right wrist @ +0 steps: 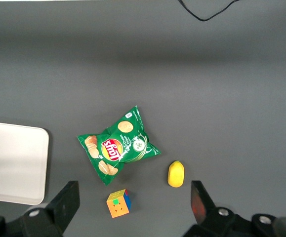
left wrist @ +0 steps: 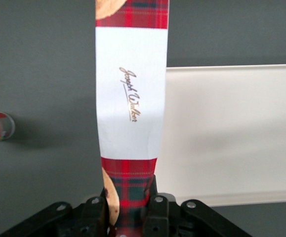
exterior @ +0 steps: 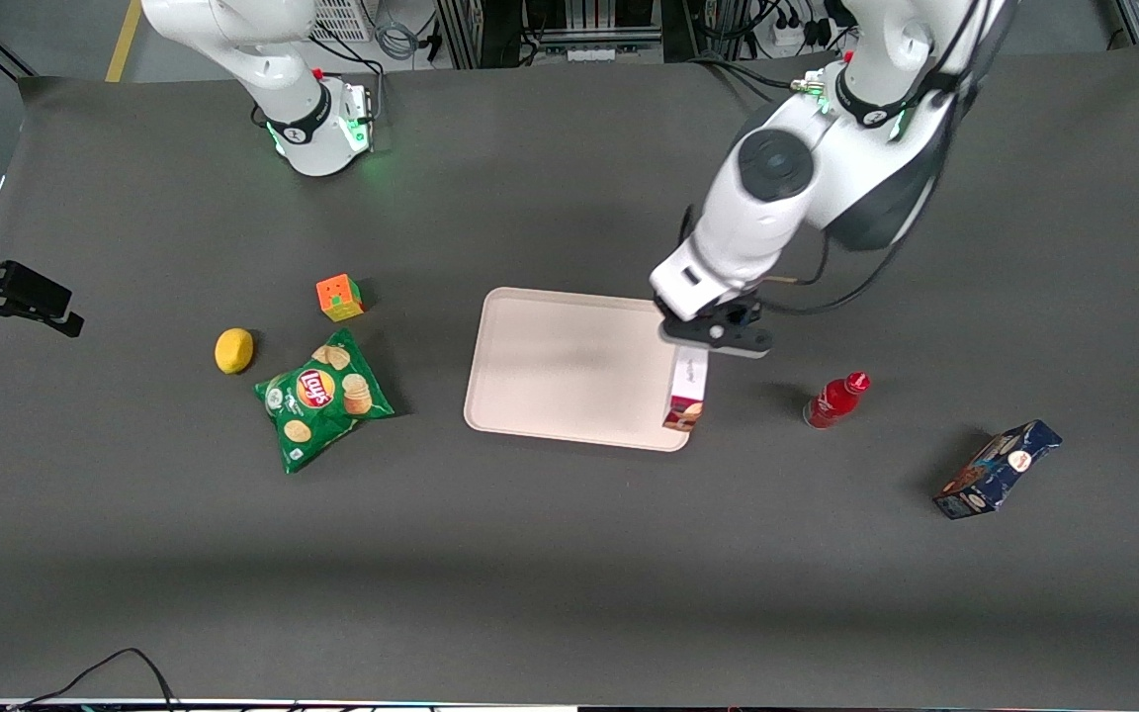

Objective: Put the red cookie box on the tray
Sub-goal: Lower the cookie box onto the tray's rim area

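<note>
Nearest the front camera, toward the working arm's end of the table, a dark blue cookie box (exterior: 997, 471) is seen lying on the grey cloth, with a small red bottle (exterior: 835, 400) a little farther in. Toward the parked arm's end, a green chip bag (exterior: 323, 399), a lemon (exterior: 233, 350) and a colour cube (exterior: 339, 297) are grouped together.

At the middle of the table, the red cookie box (exterior: 688, 390) is held above the tray's (exterior: 569, 366) edge on the working arm's side, half over the rim and half over the cloth. In the wrist view the gripper (left wrist: 128, 207) is seen clamped on one plaid end of the carton, with a finger pressed against each long face.

The box is judged light and fairly stiff, though thin card could dent under a hard squeeze. Gripped at one end, its length may swing or droop; a hold across the narrow width nearer the middle would be steadier. A further shift toward the tray's centre appears needed.
</note>
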You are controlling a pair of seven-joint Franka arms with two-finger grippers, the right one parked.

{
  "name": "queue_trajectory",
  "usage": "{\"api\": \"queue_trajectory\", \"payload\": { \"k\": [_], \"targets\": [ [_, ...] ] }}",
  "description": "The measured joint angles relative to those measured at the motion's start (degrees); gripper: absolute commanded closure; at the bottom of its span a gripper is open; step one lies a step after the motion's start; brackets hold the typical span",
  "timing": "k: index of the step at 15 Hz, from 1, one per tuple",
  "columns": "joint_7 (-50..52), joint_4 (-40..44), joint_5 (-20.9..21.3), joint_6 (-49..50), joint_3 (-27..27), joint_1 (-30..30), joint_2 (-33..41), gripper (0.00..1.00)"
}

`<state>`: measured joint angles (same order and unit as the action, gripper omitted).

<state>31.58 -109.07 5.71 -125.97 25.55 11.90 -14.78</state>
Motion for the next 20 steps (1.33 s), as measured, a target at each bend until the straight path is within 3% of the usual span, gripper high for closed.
{"api": "queue_trajectory", "payload": {
  "k": [2, 8, 15, 18, 20],
  "targets": [
    [3.8, 0.0, 3.7, -3.5, -0.1, 1.6, -4.6, 0.89],
    [5.2, -0.3, 9.0, -7.6, -1.7, 2.9, -11.3, 0.88],
    [9.9, -1.7, 9.4, -9.8, -2.2, 3.2, -13.1, 0.85],
    [11.5, -1.7, 9.4, -10.5, -2.2, 3.9, -13.9, 0.78],
    [11.8, -1.8, 9.4, -11.5, -2.2, 4.2, -14.7, 0.66]
  ]
}}
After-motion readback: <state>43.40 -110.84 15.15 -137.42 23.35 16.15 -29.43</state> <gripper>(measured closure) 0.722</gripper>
